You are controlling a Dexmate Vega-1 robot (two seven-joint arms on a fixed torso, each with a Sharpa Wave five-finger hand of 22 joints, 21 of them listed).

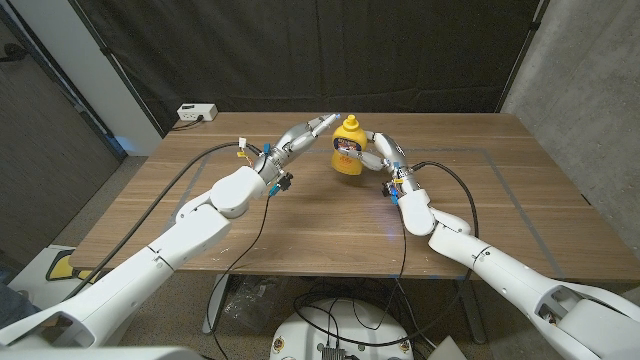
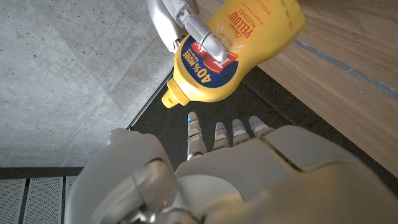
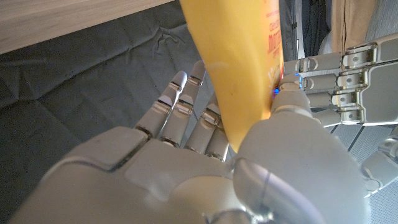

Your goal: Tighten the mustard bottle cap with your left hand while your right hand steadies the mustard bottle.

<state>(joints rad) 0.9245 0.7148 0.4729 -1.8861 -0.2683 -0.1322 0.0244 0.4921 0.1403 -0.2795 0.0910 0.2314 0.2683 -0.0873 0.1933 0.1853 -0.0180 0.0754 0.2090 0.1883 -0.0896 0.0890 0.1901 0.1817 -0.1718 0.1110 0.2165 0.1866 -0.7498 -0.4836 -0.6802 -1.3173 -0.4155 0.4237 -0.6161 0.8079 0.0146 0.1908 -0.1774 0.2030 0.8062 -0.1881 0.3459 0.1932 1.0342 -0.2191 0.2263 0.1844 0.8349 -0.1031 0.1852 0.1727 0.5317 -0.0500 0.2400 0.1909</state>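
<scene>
The yellow mustard bottle (image 1: 348,152) is held upright in the air above the table, its yellow cap (image 1: 350,123) on top. My right hand (image 1: 381,153) grips the bottle's body from its right side. In the right wrist view the thumb and fingers of that hand (image 3: 186,162) wrap the bottle (image 3: 239,68). My left hand (image 1: 303,137) reaches in from the left with its fingers straight and apart, tips beside the cap. The left wrist view shows its fingertips (image 2: 217,132) a short gap from the cap (image 2: 169,98) and holding nothing, with the bottle (image 2: 249,43) beyond.
A white box (image 1: 197,113) sits at the table's (image 1: 320,230) far left corner. Black cables (image 1: 250,235) trail over the tabletop from both wrists. Thin tape lines (image 1: 505,190) mark the right half of the table. A black curtain hangs behind.
</scene>
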